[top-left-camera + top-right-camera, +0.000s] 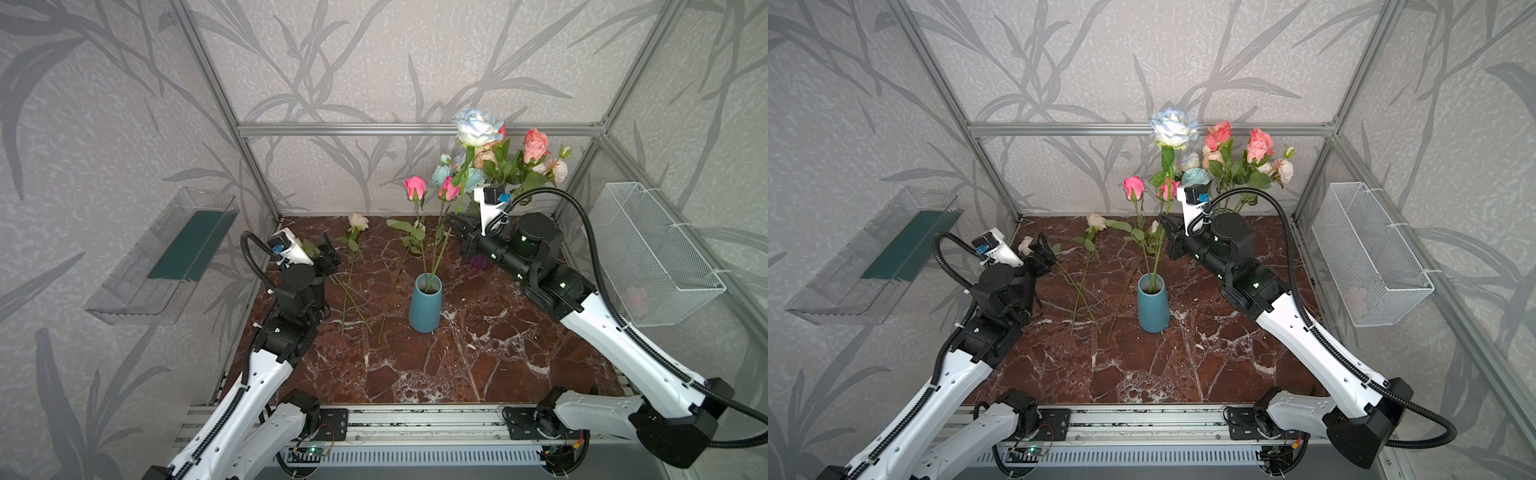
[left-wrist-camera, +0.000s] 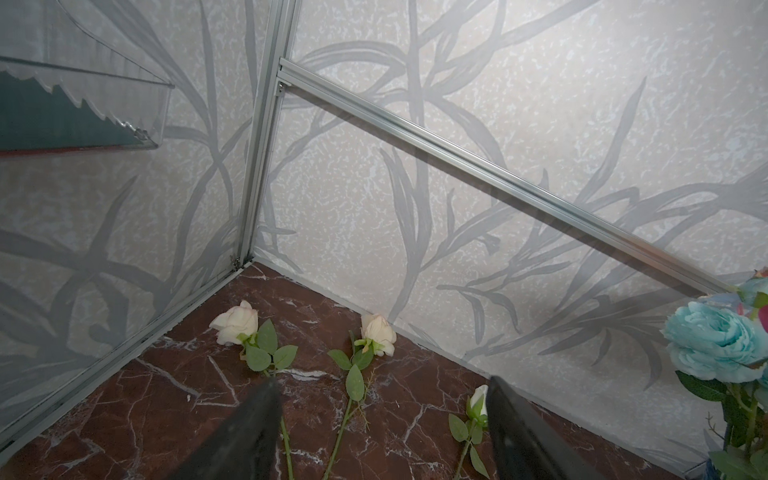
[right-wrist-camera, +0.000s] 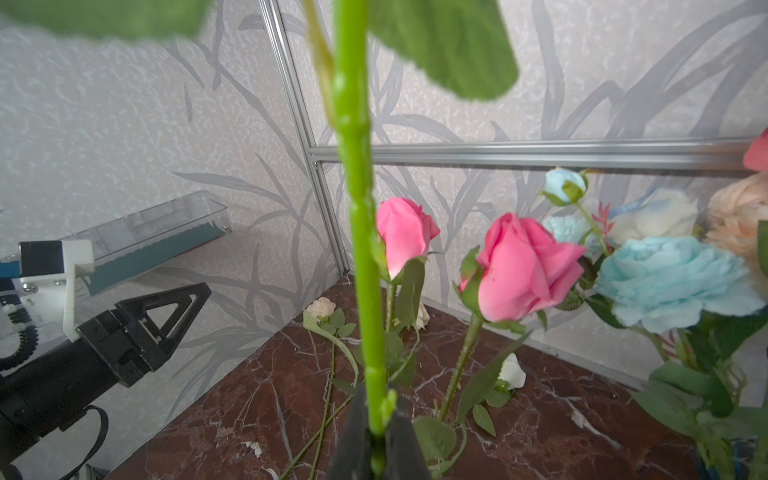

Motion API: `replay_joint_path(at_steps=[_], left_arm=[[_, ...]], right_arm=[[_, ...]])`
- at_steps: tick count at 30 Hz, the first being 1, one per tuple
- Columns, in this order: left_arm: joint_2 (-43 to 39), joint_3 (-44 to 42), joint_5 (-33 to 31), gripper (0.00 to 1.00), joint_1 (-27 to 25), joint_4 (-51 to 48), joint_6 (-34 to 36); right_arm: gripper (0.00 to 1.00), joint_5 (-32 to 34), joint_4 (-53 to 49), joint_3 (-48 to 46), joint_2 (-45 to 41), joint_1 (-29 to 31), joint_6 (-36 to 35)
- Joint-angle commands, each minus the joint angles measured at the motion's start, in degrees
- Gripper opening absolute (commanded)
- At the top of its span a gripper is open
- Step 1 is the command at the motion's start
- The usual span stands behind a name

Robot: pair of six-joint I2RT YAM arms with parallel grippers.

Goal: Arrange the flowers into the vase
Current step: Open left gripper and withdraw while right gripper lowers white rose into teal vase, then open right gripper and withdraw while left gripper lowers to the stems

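A blue vase stands mid-table with two pink roses upright in it. My right gripper is shut on the thick green stem of a tall white-and-blue rose, held upright above and behind the vase. Whether that stem's lower end is inside the vase I cannot tell. Cream roses and a small white bud lie on the table. My left gripper hangs open and empty over their stems.
A bunch of coral, peach and pale blue flowers stands at the back right, behind the right arm. A clear plastic tray hangs on the left wall and a white wire basket on the right wall.
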Motion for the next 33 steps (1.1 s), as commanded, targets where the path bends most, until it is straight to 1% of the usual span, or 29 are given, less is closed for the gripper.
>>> replay_joint_path(at_steps=[1, 2, 5, 10, 14, 18, 23, 28, 33], left_arm=[[0.3, 1.0, 1.8, 0.78, 0.7, -1.3, -2.9], [0.3, 1.1, 2.0, 0.78, 0.8, -1.4, -2.9], [0.5, 1.0, 2.3, 0.78, 1.0, -1.4, -3.1], [1.0, 1.2, 2.7, 0.78, 1.3, -1.4, -3.3], [1.5, 1.3, 3.4, 0.78, 1.4, -1.5, -3.5], [2.1, 1.5, 3.7, 0.78, 1.5, -1.9, -3.6], [3.6, 1.9, 3.5, 0.78, 1.7, -2.5, -3.5], [6.1, 2.4, 3.7, 0.78, 1.9, -3.2, -3.2], [10.1, 4.4, 6.2, 0.78, 2.2, -5.5, -3.2]], right_arm=[[0.15, -2.1, 1.4, -3.0, 0.8, -0.2, 4.1], [0.17, -2.4, 1.7, -3.7, 1.0, -0.2, 4.9], [0.19, -3.3, 1.5, -5.2, 1.6, -0.2, 6.5], [0.24, -4.3, 0.6, -6.2, 1.6, -0.1, 7.1], [0.25, -4.7, 0.2, -7.2, -0.5, -0.1, 7.3], [0.26, -4.9, 0.0, -8.9, -4.4, 0.1, 8.1], [0.33, -4.8, -1.5, -11.7, -11.2, 0.6, 8.1], [0.39, -2.0, -3.5, -17.0, -19.1, 0.5, 8.2], [0.42, 1.6, -7.0, -22.3, -25.8, 0.5, 8.4]])
